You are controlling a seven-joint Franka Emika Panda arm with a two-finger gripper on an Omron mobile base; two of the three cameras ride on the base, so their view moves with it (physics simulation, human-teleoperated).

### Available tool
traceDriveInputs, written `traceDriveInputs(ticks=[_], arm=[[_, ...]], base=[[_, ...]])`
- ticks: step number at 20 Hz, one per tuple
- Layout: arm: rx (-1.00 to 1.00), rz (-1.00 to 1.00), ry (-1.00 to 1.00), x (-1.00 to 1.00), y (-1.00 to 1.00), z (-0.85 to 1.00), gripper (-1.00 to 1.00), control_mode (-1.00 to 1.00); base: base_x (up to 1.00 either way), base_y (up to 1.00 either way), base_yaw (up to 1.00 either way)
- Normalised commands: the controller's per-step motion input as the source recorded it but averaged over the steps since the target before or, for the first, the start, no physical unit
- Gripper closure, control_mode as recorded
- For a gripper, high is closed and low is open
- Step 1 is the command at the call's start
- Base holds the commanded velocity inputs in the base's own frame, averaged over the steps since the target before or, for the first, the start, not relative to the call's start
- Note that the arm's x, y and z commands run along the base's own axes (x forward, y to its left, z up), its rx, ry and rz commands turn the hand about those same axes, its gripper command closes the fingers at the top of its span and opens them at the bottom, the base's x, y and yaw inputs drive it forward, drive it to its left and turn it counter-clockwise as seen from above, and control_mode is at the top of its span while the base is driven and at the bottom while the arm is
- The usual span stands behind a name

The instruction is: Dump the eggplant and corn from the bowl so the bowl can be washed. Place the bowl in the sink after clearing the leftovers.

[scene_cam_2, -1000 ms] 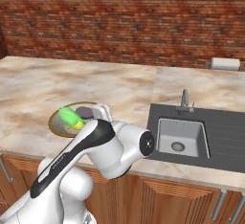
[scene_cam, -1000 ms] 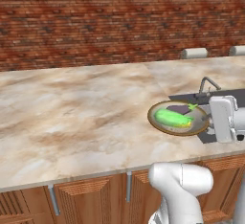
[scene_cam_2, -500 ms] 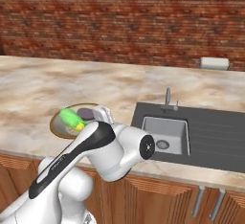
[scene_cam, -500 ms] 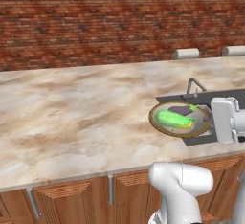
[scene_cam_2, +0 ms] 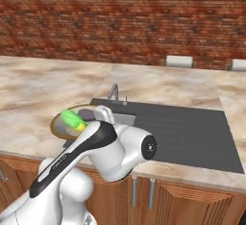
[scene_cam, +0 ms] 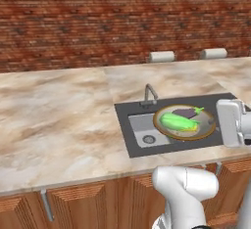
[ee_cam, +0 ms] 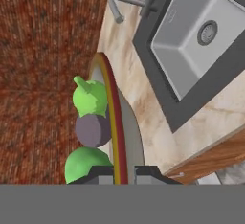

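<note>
My gripper (scene_cam: 213, 122) is shut on the right rim of the bowl (scene_cam: 166, 126), an olive-tan dish with a pale inside, held level in the air. In it lie the bright green corn (scene_cam: 177, 122) and the dark eggplant (scene_cam: 188, 112). From the left base view the bowl hangs over the sink (scene_cam: 140, 127); from the right base view the bowl (scene_cam_2: 61, 130) with the corn (scene_cam_2: 71, 119) appears left of the faucet (scene_cam_2: 114, 92). In the hand view my gripper (ee_cam: 119, 175) clamps the rim of the bowl (ee_cam: 113, 117) edge-on, with the corn (ee_cam: 82, 164) and eggplant (ee_cam: 92, 129) on its left and the sink (ee_cam: 191, 46) to the right.
The sink's dark surround (scene_cam_2: 187, 130) stretches right across the marble counter (scene_cam: 59, 120). Two white rolls (scene_cam: 162, 57) (scene_cam: 214, 53) stand against the brick wall. Wooden cabinets (scene_cam: 73, 206) run below the counter's front edge. My own arm (scene_cam_2: 110, 147) hides most of the basin in the right base view.
The whole picture has shifted: the base has driven to the right, and the sink now sits mid-view. The bowl stays in my grip with both vegetables inside.
</note>
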Motion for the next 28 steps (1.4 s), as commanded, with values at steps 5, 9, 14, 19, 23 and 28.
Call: traceDriveInputs(ticks=[5,9,14,19,23,28], arm=[[0.00,0.00,0.00,0.00,0.00,0.00,1.00,1.00],[0.00,0.00,0.00,0.00,0.00,0.00,1.00,1.00],[0.00,0.00,0.00,0.00,0.00,0.00,1.00,1.00],[0.00,0.00,0.00,0.00,0.00,0.00,1.00,1.00],[0.00,0.00,0.00,0.00,0.00,0.00,1.00,1.00],[0.00,0.00,0.00,0.00,0.00,0.00,1.00,1.00]], base=[[0.00,-0.83,0.00],[0.01,-0.37,0.00],[0.14,-0.02,0.00],[0.23,-0.11,0.00],[0.29,-0.08,0.00],[0.34,-0.10,0.00]])
